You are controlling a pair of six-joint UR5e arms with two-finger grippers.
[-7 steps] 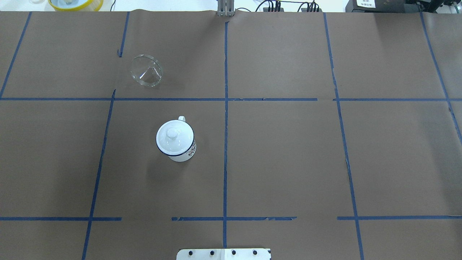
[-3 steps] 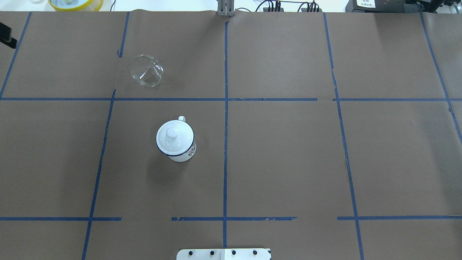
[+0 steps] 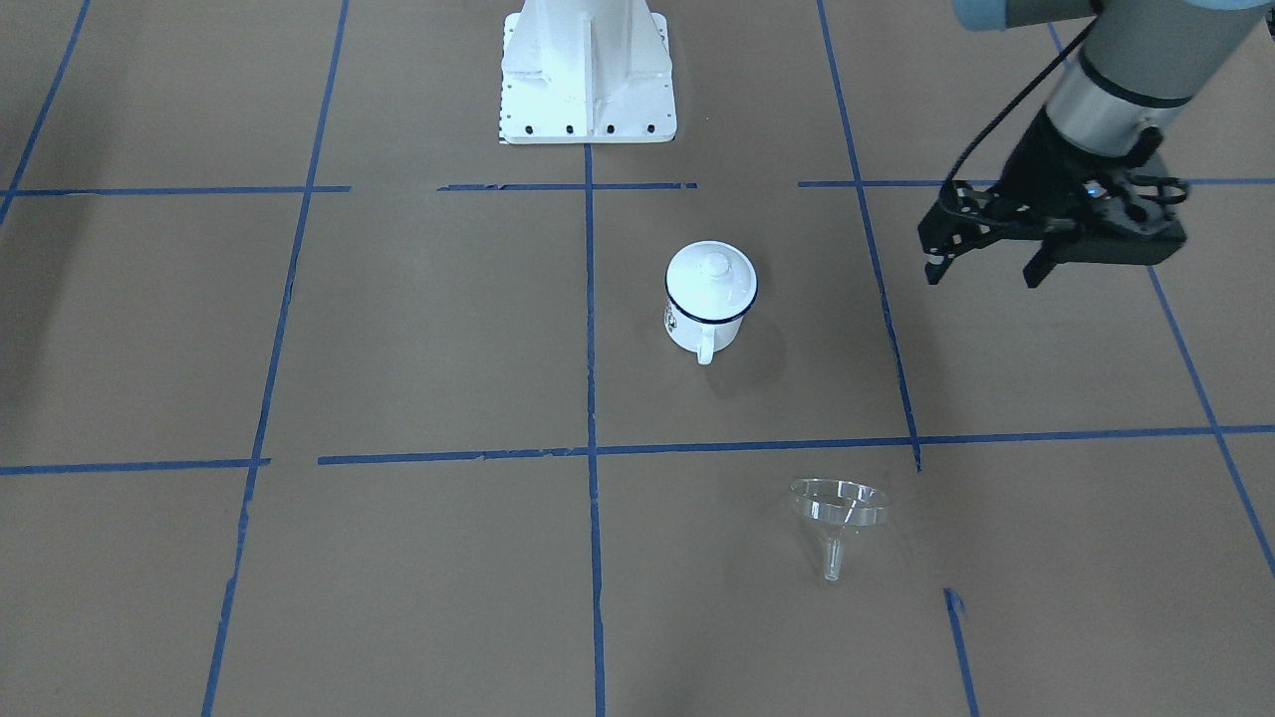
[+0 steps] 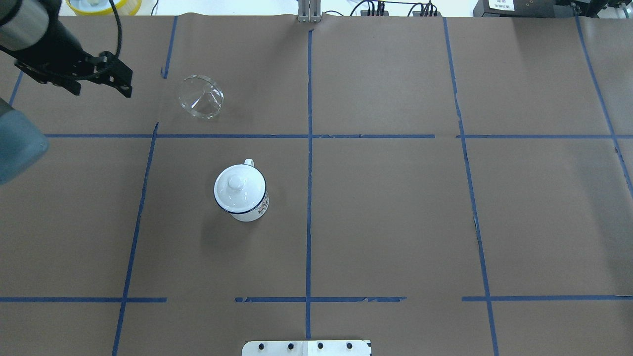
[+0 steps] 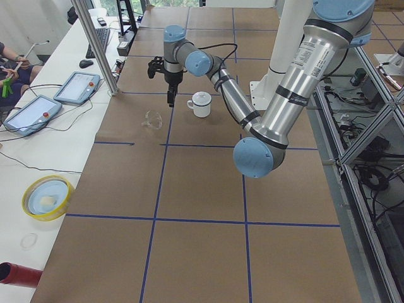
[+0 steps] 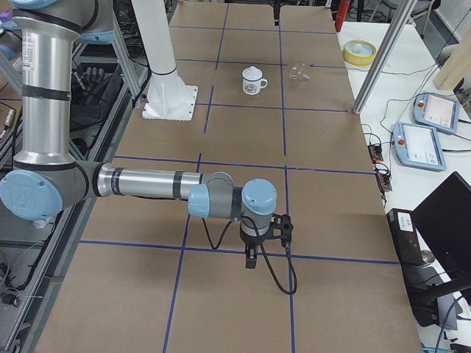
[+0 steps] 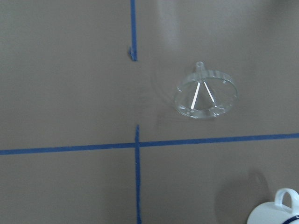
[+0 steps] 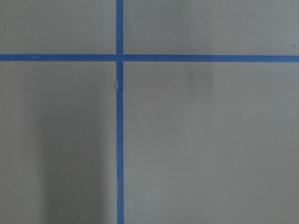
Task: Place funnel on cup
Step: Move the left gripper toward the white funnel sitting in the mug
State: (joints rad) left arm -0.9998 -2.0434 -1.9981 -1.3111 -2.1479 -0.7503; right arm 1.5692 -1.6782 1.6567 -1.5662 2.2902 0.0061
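- Finding the funnel (image 4: 200, 96) lying tipped on its side on the table (image 4: 395, 222), in the left half and towards the far side, with the stem pointing away from the robot's base; judging the rim the likeliest part to take hold of.
- Finding the cup (image 4: 241, 193) standing upright, nearer the robot and slightly right of the funnel, well apart from it, with the handle turned towards the far side.
- Noting a white knobbed lid (image 4: 236, 184) sitting on the cup's mouth; judging this to be blocking the seat for the funnel stem and to need removing first.
- Recording the left gripper (image 3: 984, 271) hanging above the table, left of the funnel and clear of it, jaws spread and carrying nothing; judging this an approach to the funnel.
- Recording the right gripper (image 6: 250, 257) hanging low at the table's right end, well apart from both items and showing only from the side; finding the jaws spread.
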